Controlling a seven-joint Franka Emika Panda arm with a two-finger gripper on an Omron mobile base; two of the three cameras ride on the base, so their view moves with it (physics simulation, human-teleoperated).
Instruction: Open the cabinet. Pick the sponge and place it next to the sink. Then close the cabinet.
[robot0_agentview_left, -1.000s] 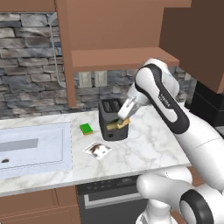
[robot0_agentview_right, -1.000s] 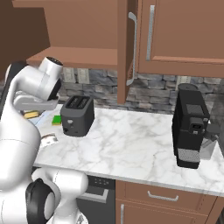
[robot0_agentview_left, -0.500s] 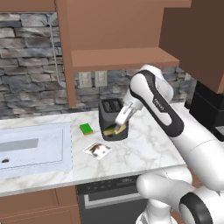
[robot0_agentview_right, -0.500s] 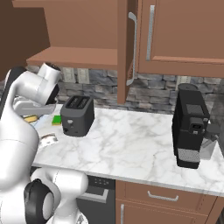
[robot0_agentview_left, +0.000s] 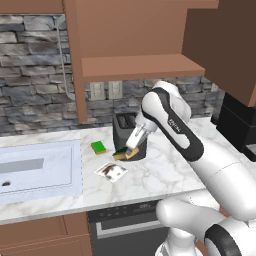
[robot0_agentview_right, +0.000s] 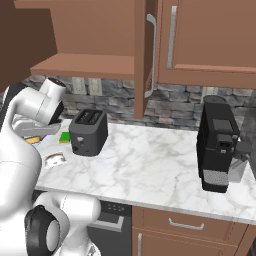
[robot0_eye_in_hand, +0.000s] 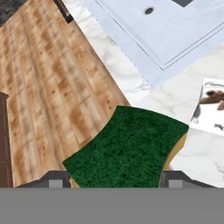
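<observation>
The tool (robot0_agentview_left: 131, 150) held the sponge (robot0_agentview_left: 126, 154) between wide-set jaws, low over the counter (robot0_agentview_left: 165, 172), just in front of the toaster (robot0_agentview_left: 126, 131). The sink (robot0_agentview_left: 37, 167) lay well off to its side, past a card (robot0_agentview_left: 110, 171). Done well, the step would carry the sponge over the card, lower it onto bare marble beside the rim, then release.

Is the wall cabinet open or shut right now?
Open. The cabinet's bare shelf shows in the left base view, and its door stands swung out edge-on in the right base view.
</observation>
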